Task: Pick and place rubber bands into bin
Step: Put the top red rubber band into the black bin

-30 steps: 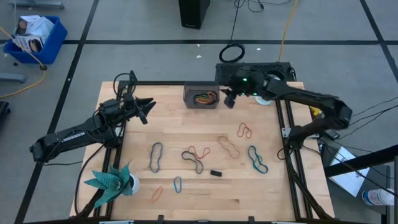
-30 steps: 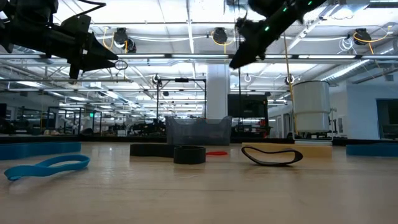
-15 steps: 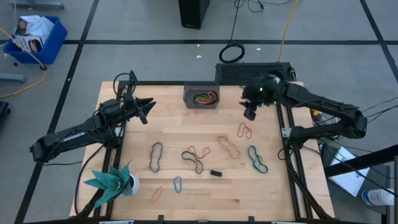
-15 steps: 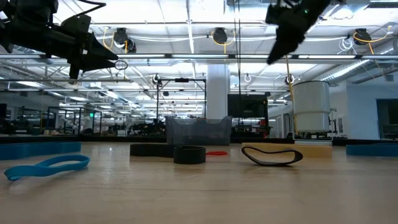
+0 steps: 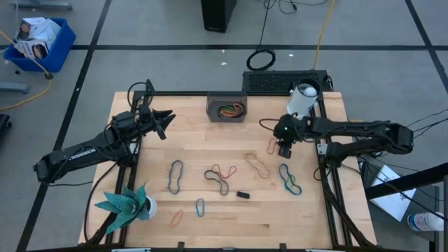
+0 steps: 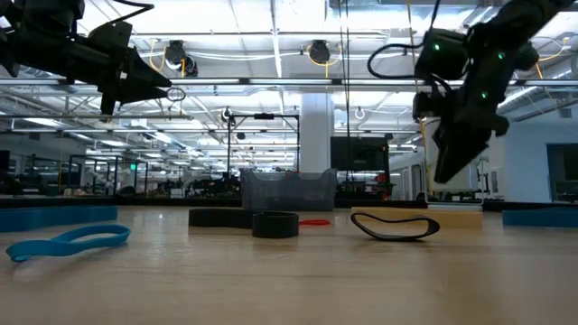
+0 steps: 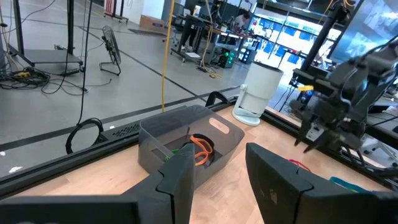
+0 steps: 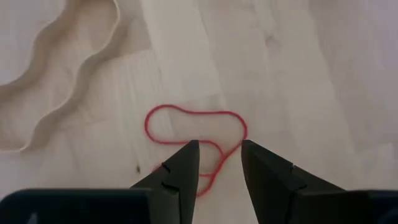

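right gripper over a red band by the table's right edge

right gripper (image 5: 283,149) poised above the thin red rubber band (image 5: 274,146) near the right edge of the table (image 5: 189,136), fingers (image 8: 177,177) parted with a narrow gap, nothing between them, tips pointing down at the red loop. just beside it, toward the middle, a wavy tan band (image 5: 256,164) flat on the wood. left gripper (image 5: 166,117) raised over the left part of the table near the far edge, fingers (image 7: 180,180) apart, holding nothing, pointed toward the bin (image 5: 227,108).

bin against the far edge, about midway along it, with orange and green bands (image 5: 229,110) lying inside. more bands spread over the middle and near part of the table: a teal one (image 5: 289,178) near the right edge, a black one (image 5: 218,180) touching a red one (image 5: 227,169) at the centre, a blue one (image 5: 174,176) left of those, a small blue one (image 5: 200,206) and an orange one (image 5: 176,218) toward the near edge.

small black block (image 5: 243,194) beside the black band. green plant-like toy (image 5: 126,202) at the near left corner.
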Available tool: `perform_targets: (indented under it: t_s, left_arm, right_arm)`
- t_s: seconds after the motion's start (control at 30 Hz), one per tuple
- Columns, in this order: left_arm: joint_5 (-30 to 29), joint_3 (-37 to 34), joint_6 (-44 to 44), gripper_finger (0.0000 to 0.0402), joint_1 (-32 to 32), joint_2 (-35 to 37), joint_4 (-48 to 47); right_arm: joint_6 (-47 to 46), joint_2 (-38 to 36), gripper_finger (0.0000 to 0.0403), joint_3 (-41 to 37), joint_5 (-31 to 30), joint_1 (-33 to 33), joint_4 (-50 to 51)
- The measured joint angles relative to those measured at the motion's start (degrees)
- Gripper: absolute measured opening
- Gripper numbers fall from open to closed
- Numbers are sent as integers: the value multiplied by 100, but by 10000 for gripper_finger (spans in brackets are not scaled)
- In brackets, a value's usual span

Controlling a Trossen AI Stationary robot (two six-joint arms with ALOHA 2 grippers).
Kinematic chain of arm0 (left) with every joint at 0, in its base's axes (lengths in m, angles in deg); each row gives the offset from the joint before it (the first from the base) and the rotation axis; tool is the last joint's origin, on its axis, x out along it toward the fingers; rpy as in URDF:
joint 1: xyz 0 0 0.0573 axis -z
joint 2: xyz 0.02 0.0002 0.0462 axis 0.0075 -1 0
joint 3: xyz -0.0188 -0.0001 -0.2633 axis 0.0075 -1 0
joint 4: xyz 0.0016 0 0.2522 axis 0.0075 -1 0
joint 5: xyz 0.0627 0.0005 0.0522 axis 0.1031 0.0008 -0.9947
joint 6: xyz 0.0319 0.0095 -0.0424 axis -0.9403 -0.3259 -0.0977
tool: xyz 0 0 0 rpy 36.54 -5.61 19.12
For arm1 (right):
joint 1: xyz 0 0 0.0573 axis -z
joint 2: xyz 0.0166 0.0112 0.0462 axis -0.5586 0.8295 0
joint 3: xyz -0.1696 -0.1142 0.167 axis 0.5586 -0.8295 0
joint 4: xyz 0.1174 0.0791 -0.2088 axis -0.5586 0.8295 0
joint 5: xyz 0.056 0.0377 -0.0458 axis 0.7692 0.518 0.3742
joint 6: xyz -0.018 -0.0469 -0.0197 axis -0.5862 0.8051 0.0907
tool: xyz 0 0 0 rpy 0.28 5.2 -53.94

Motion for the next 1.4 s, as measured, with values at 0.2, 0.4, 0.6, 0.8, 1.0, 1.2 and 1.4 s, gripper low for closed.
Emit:
perform_targets:
  t_s: [0.2,0.4,0.6,0.8,1.0,1.2,1.4]
  left_arm:
    - [0,0,0,150,0,1,0]
    - [-2,0,0,150,0,-1,0]
    - [-2,0,0,150,0,0,0]
    - [-2,0,2,150,0,1,0]
    - [-4,0,2,150,-2,0,0]
    - [-4,0,2,150,-1,0,0]
    - [-4,0,2,150,-1,-1,0]
  right_arm:
    - [-299,-2,113,-741,-3,0,-807]
    - [-381,-2,112,-1184,-15,1,-1274]
    - [-650,-17,101,-1506,-22,7,-1775]
    - [-647,-22,82,-1652,-258,7,-1859]
    - [-677,-13,63,-1658,-430,4,-1844]
    - [-677,-9,33,-1659,-471,4,-1841]
    - [-677,-7,4,-1662,-501,7,-1837]
